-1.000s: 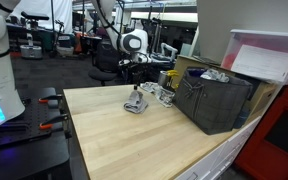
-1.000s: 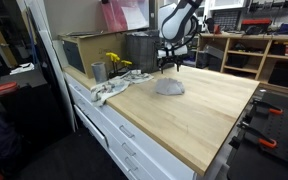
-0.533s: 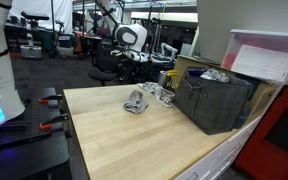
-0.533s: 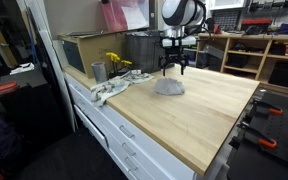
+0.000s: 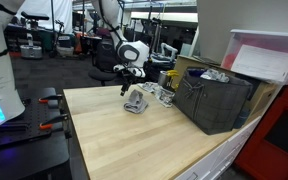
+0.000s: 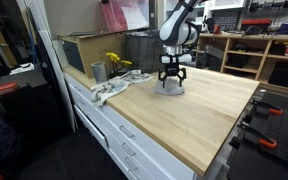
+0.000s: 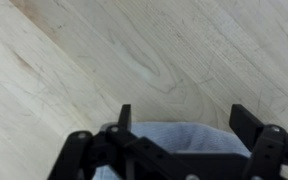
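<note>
My end effector (image 6: 171, 76) hangs fingers-down w/ its jaws spread wide, pinching nothing, just beside the crumpled grey cloth (image 6: 169, 88). The cloth lies on the wooden table (image 6: 209, 115), toward the far side of the top, approx. mid-width in that exterior view. In the wrist view the cloth (image 7: 174, 140) shows as a pale blue-grey mound between my two dark fingers (image 7: 125, 116), w/ bare wood grain past the tips. Can't tell whether the pads touch the fabric or sit just off it. In an exterior view the end effector (image 5: 127, 85) sits at the cloth's (image 5: 136, 101) left upper edge, v. close. A dark crate (image 5: 216, 100) stands to the right of the cloth, near but apart, w/ a pink-lidded box (image 5: 269, 55) behind it. In an exterior view, left of the cloth, a metal cup (image 6: 99, 72), a yellow item (image 6: 116, 62) and a white rag (image 6: 112, 88) that droops over the table's left edge sit well apart from my fingers. A grey bin (image 6: 142, 48) stands at the far edge behind them.
</note>
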Motion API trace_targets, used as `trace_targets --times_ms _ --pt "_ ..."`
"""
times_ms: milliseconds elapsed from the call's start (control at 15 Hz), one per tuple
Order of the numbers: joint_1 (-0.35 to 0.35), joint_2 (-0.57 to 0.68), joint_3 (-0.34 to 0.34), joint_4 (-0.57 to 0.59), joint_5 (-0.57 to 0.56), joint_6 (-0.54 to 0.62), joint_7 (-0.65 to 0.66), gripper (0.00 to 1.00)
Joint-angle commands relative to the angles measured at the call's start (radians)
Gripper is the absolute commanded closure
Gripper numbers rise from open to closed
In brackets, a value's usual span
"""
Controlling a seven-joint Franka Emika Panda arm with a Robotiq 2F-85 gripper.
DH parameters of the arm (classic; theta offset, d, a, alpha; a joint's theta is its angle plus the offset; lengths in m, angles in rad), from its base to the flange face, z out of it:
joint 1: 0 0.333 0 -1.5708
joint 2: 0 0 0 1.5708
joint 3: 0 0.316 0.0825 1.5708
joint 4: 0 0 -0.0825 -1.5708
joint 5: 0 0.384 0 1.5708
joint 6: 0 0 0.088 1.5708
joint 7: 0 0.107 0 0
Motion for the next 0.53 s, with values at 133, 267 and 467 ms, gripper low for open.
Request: trace_targets --times_ms 133,267,467 --pt "-0.021 0.087 0.005 0.113 0.042 0.062 -0.025 0.0" --pt "-0.022 0.104 -0.004 0.134 0.034 0.078 -0.02 0.0" --pt "-0.024 0.139 -0.016 0.163 0.025 0.095 -0.014 0.0"
